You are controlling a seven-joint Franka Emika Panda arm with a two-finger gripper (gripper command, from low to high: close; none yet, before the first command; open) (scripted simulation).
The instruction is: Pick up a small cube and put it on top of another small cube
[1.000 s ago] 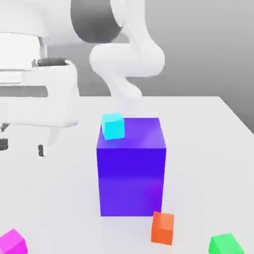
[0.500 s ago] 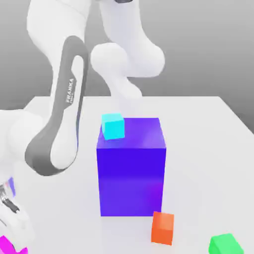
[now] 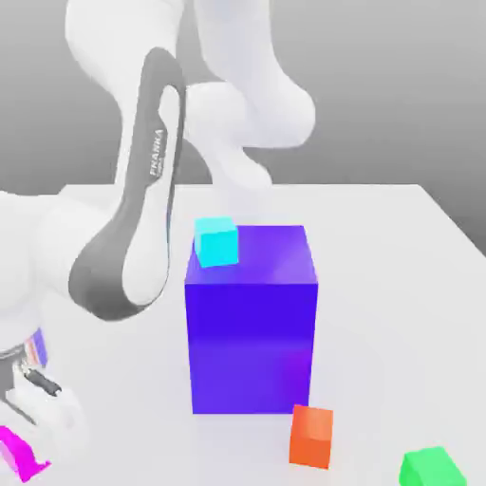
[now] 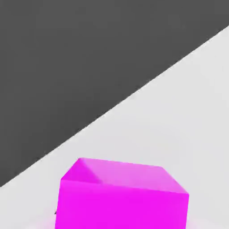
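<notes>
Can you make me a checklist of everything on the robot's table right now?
Surface: white table, bare around the blocks.
Job's things: pink cube at the exterior view's bottom left corner, under the hand; cyan cube sits on the big blue block.
Clutter: orange cube and green cube on the table, apart from each other.
Grippers: gripper down at the pink cube, jaws shut.
Cables: nothing seen.
Surroundings: plain grey backdrop.
</notes>
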